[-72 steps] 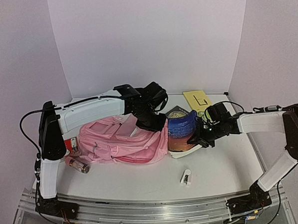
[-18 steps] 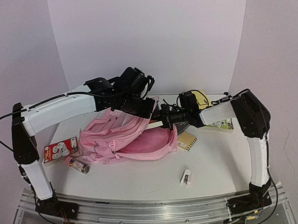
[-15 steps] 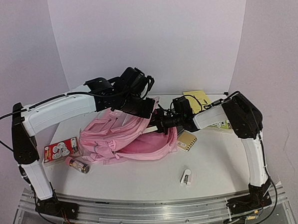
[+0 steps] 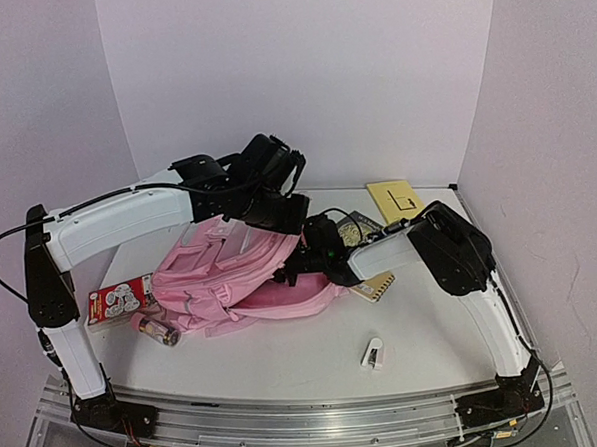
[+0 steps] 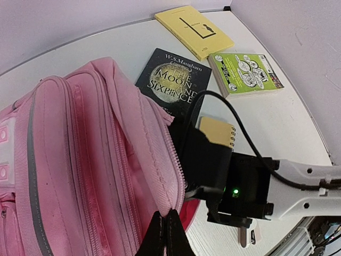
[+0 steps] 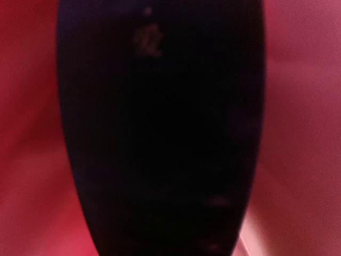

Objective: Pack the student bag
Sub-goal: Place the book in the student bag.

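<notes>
- The student bag (image 4: 221,273) lies on its side on the table (image 4: 285,354), left of centre, with its mouth facing right.
- The left gripper (image 5: 164,237) is pinched together on the zip edge of that mouth and holds it raised.
- The right arm (image 4: 420,239) reaches in from the right. The right gripper is buried inside the bag, and I cannot tell how its jaws stand.
- A dark book (image 5: 173,82), a yellow booklet (image 5: 194,24) and a green pack (image 5: 246,72) lie beyond the bag's mouth.

fixed overhead view spans the table (image 4: 286,359); both wrist views crowd the student bag (image 4: 216,273).
</notes>
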{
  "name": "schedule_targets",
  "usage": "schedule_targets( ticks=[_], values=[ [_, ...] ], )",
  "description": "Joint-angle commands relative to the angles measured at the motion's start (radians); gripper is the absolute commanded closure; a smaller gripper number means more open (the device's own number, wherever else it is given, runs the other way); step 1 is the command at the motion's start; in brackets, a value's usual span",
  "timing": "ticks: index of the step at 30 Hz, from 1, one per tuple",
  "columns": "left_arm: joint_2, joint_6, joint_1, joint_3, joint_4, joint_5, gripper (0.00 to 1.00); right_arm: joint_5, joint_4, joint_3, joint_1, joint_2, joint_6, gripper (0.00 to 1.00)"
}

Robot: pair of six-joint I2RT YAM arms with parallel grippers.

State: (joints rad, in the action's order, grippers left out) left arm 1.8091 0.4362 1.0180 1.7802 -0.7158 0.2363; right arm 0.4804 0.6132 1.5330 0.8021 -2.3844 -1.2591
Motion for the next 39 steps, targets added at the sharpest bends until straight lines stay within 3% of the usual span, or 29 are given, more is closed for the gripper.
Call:
schedule_targets(
  ticks=[1,5,8,12,24,27,33,39],
  values=[
    [-0.018,0.016,0.008,0.047,0.091,-0.015,1.0,-0.019,0.14,0.083,0.048,-0.039,0.035,1.0],
    [-0.031,0.014,0.008,0.022,0.102,-0.01,1.0,-0.007,0.136,0.06,0.061,-0.034,0.058,0.93],
    [-0.045,0.014,0.008,0.001,0.109,0.003,1.0,-0.027,0.091,-0.002,0.063,0.011,0.109,0.71],
    [-0.062,0.014,0.008,-0.027,0.116,0.025,1.0,-0.113,-0.058,-0.079,0.063,0.115,0.233,0.52],
    [-0.113,0.011,0.007,-0.115,0.164,0.072,1.0,-0.367,-0.344,-0.288,0.038,0.408,0.413,0.33],
    [-0.119,0.003,0.007,-0.132,0.176,0.083,1.0,-0.413,-0.389,-0.337,0.027,0.48,0.447,0.19],
    [-0.131,-0.01,0.007,-0.17,0.202,0.073,1.0,-0.4,-0.426,-0.409,-0.004,0.581,0.465,0.19],
    [-0.102,-0.076,0.006,-0.218,0.234,-0.051,1.0,-0.473,-0.508,-0.499,-0.08,0.739,0.49,0.19]
  ],
)
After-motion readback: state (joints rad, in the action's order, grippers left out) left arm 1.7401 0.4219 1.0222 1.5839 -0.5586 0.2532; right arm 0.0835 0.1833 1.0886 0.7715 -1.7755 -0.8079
